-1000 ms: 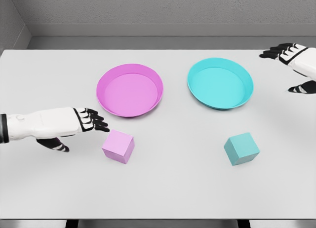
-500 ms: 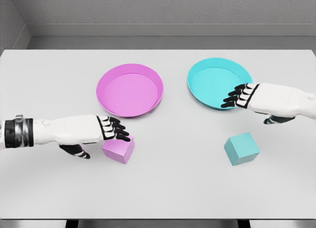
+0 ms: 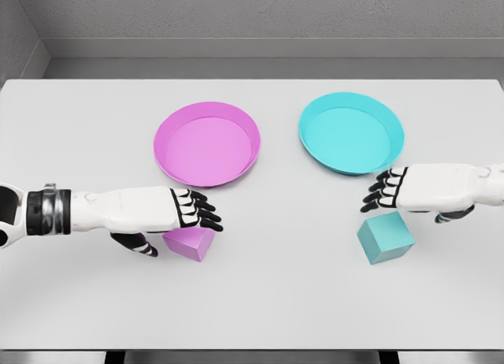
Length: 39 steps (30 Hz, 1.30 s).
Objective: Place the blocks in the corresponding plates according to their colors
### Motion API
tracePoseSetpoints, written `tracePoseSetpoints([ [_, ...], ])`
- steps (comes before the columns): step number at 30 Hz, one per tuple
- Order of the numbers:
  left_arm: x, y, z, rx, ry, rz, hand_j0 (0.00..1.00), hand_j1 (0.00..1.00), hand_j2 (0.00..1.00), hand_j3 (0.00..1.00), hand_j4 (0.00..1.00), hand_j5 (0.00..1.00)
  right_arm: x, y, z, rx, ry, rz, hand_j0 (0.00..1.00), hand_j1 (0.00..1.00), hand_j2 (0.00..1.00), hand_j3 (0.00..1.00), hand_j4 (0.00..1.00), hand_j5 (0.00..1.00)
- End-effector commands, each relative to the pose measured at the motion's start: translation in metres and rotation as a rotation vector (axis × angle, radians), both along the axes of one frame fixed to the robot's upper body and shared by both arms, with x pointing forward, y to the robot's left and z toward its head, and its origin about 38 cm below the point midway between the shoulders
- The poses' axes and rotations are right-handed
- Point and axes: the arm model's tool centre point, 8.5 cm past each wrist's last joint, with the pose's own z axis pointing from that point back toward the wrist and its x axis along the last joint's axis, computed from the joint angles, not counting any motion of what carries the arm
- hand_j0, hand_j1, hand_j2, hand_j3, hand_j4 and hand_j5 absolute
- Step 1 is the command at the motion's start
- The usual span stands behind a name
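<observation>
A pink block point(image 3: 191, 243) lies on the white table near the front left, partly covered by my left hand point(image 3: 189, 218), whose fingers stretch over its top and whose thumb hangs to its left; the hand is open. A teal block point(image 3: 385, 238) sits at the front right. My right hand point(image 3: 383, 192) hovers just above and behind it, fingers relaxed and open, holding nothing. The pink plate point(image 3: 174, 169) stands behind the pink block, and the teal plate point(image 3: 394, 128) behind the teal block. Neither plate holds anything.
The white table point(image 3: 283, 293) runs to a front edge at the bottom of the view. A grey wall stands behind the far edge.
My left hand has slid right until its fingers cover the pink block. My right hand has come down from the teal plate's rim to just above the teal block.
</observation>
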Motion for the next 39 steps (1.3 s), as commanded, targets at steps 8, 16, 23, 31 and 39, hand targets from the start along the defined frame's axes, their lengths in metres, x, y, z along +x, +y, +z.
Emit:
tracePoseSetpoints([
  [8,0.002,-0.011,-0.007,-0.018,0.022,0.001,1.0,1.0,1.0,1.0,1.0,1.0,-0.002,0.002,0.003,0.064,0.035,-0.011,1.0,1.0,1.0,1.0,1.0,1.0],
  [16,0.016,-0.004,-0.016,0.011,0.046,0.091,1.0,1.0,1.0,1.0,1.0,1.0,-0.004,0.005,-0.003,0.069,0.051,-0.004,1.0,1.0,1.0,1.0,1.0,1.0],
  [23,0.011,-0.014,-0.024,0.005,0.066,0.065,1.0,1.0,1.0,1.0,1.0,1.0,-0.01,0.019,-0.023,0.076,0.107,0.029,1.0,1.0,1.0,1.0,1.0,1.0],
  [31,0.011,-0.018,-0.025,-0.001,0.068,0.06,1.0,1.0,1.0,1.0,1.0,1.0,-0.012,0.025,-0.032,0.066,0.135,0.042,1.0,1.0,1.0,1.0,1.0,1.0],
  [39,0.017,-0.025,-0.034,0.011,0.064,0.065,1.0,1.0,1.0,1.0,1.0,1.0,-0.005,0.03,-0.04,0.079,0.136,0.037,1.0,1.0,1.0,1.0,1.0,1.0],
])
